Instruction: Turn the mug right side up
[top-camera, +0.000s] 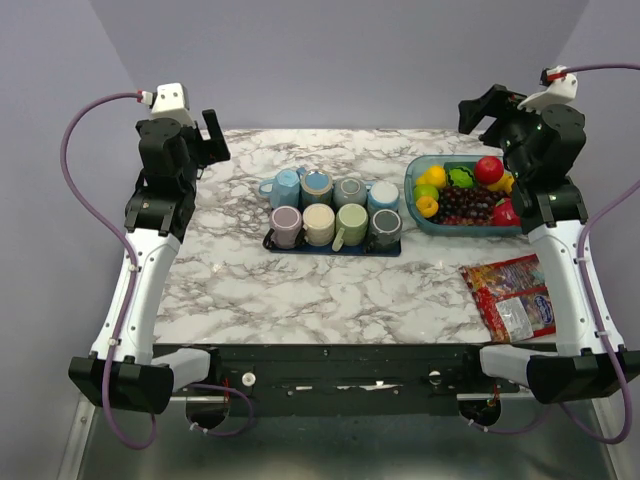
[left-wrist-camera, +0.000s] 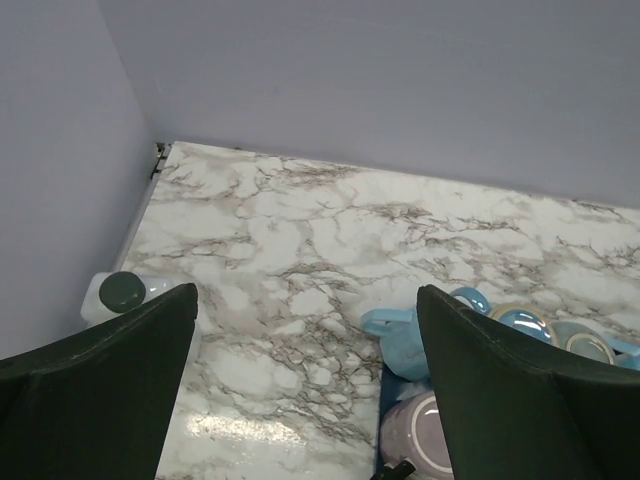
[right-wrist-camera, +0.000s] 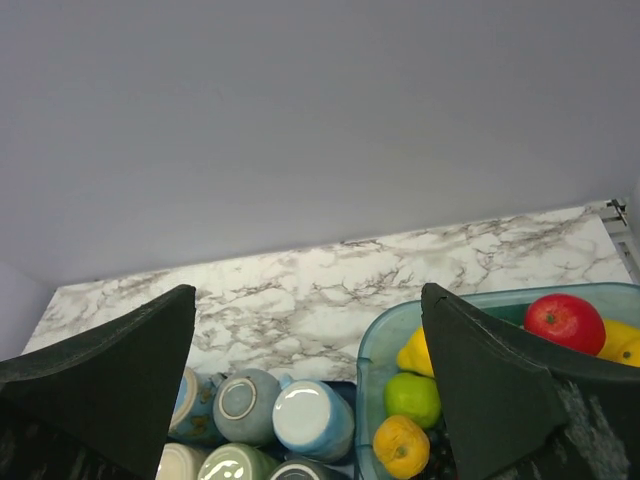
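Several mugs stand in two rows on a dark blue tray (top-camera: 300, 247) at mid-table. The light blue mug (top-camera: 383, 196) and the grey-green mug (top-camera: 349, 190) show their bases, mouth down; the right wrist view shows them too, light blue (right-wrist-camera: 310, 418) and grey-green (right-wrist-camera: 238, 402). The purple mug (top-camera: 286, 225) also shows its base (left-wrist-camera: 430, 440). A blue-and-tan mug (top-camera: 317, 185) shows its base. My left gripper (top-camera: 212, 138) (left-wrist-camera: 307, 295) is open, empty, raised over the back left. My right gripper (top-camera: 482, 112) (right-wrist-camera: 308, 292) is open, empty, raised above the fruit container.
A clear blue container of fruit (top-camera: 412, 200) stands right of the tray. A red snack packet (top-camera: 510, 295) lies at the front right. A white bottle with a dark cap (left-wrist-camera: 120, 293) lies by the left table edge. Grey walls enclose the back and sides.
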